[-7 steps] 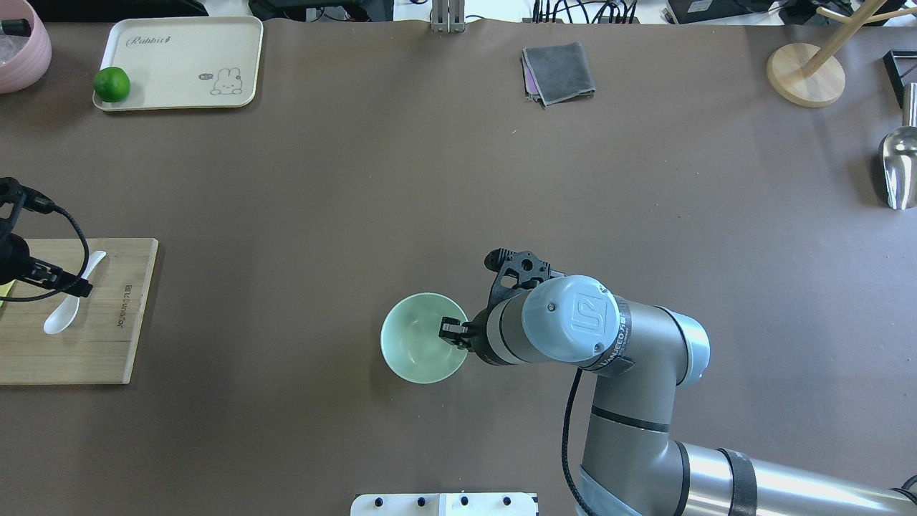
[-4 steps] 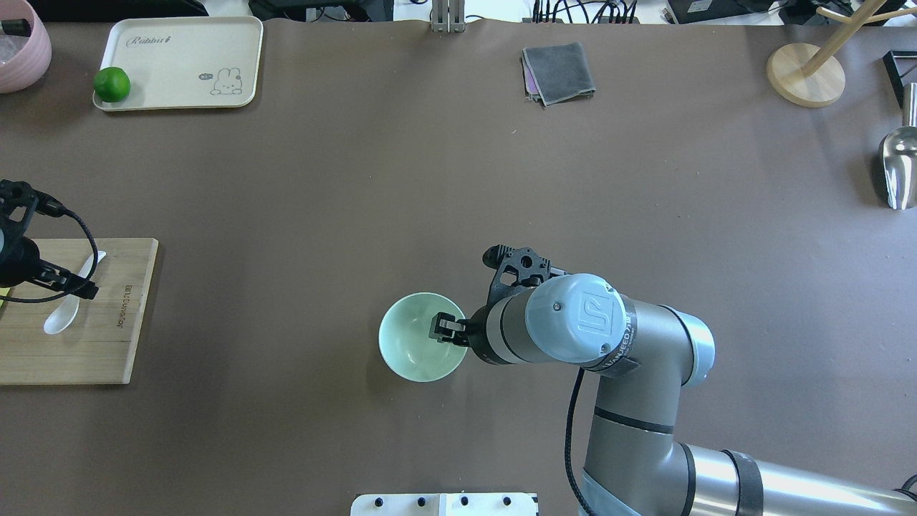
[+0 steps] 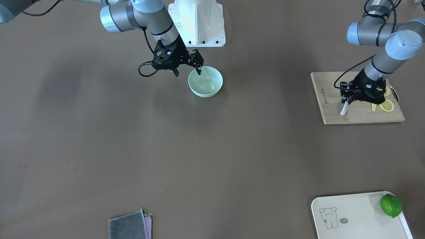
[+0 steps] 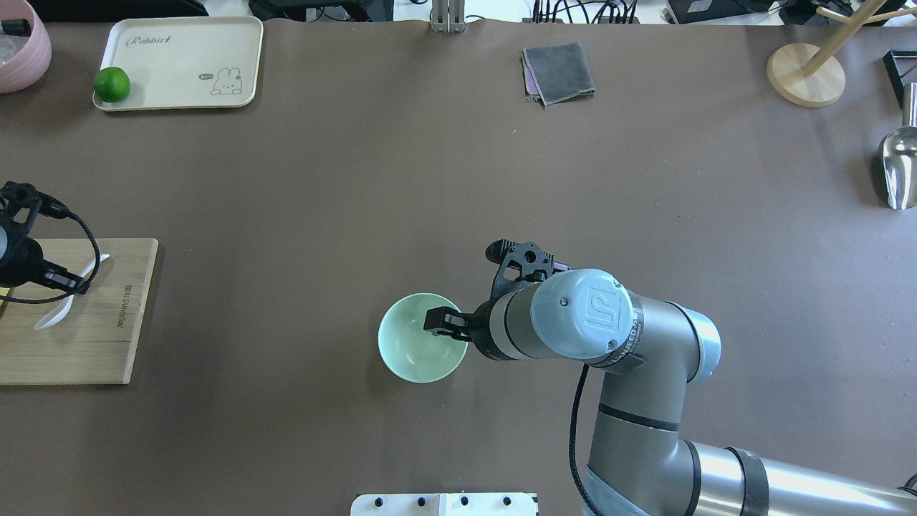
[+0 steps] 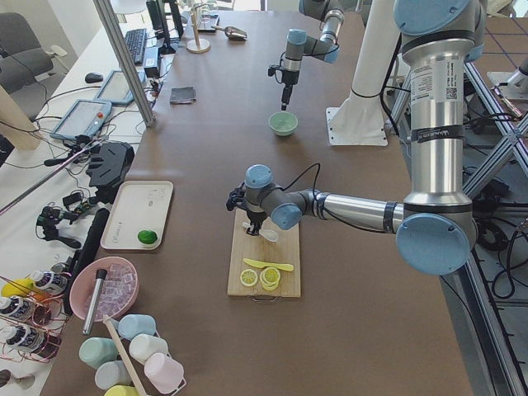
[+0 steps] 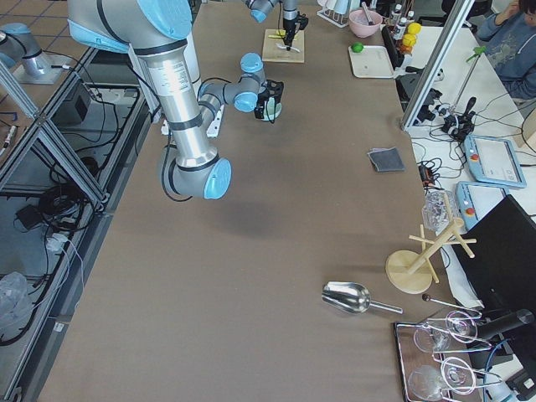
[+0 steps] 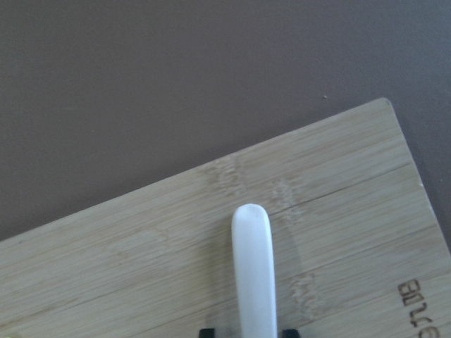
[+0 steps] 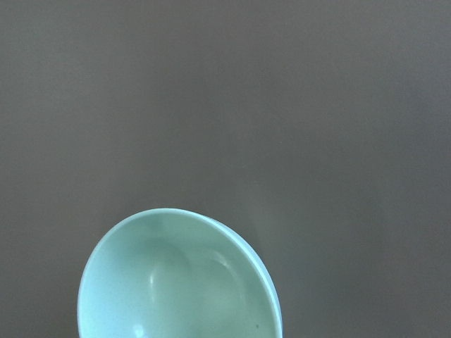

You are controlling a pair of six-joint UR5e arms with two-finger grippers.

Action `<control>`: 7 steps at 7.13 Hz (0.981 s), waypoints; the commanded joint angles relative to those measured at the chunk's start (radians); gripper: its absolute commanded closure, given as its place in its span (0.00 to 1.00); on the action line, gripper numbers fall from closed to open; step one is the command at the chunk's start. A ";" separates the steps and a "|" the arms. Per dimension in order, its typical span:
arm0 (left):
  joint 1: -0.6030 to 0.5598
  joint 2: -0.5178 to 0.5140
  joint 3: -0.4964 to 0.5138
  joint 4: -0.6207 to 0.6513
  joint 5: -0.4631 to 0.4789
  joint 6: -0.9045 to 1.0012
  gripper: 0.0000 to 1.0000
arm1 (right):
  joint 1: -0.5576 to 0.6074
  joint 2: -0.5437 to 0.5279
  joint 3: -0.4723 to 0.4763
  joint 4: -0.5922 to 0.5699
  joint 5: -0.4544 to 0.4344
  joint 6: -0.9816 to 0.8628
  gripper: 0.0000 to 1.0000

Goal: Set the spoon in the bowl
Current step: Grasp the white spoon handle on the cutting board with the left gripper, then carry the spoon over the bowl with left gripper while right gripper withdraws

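The white spoon (image 4: 51,317) is on the wooden cutting board (image 4: 107,344) at the table's left edge. My left gripper (image 4: 71,285) is closing on its handle. In the front view the spoon (image 3: 344,108) is under the gripper (image 3: 347,98), handle end sticking out. The left wrist view shows the handle (image 7: 254,267) between the fingertips. The mint-green bowl (image 4: 412,351) stands near the table's middle. My right gripper (image 4: 440,321) is wide open above its right rim.
Lemon slices (image 3: 386,106) and a yellow knife (image 5: 268,265) lie on the board. A cream tray (image 4: 179,43) with a lime (image 4: 112,84) and a pink bowl (image 4: 21,50) are at the back left. A grey cloth (image 4: 559,72), wooden stand (image 4: 806,75) and metal scoop (image 4: 899,165) lie further back and right.
My left gripper has moved down and is closing on the spoon's handle. My right gripper has opened and risen straight up over the bowl.
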 commanded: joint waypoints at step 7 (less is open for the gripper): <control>0.209 -0.334 -0.175 0.010 -0.012 -0.577 1.00 | 0.227 -0.192 0.095 0.003 0.180 -0.126 0.00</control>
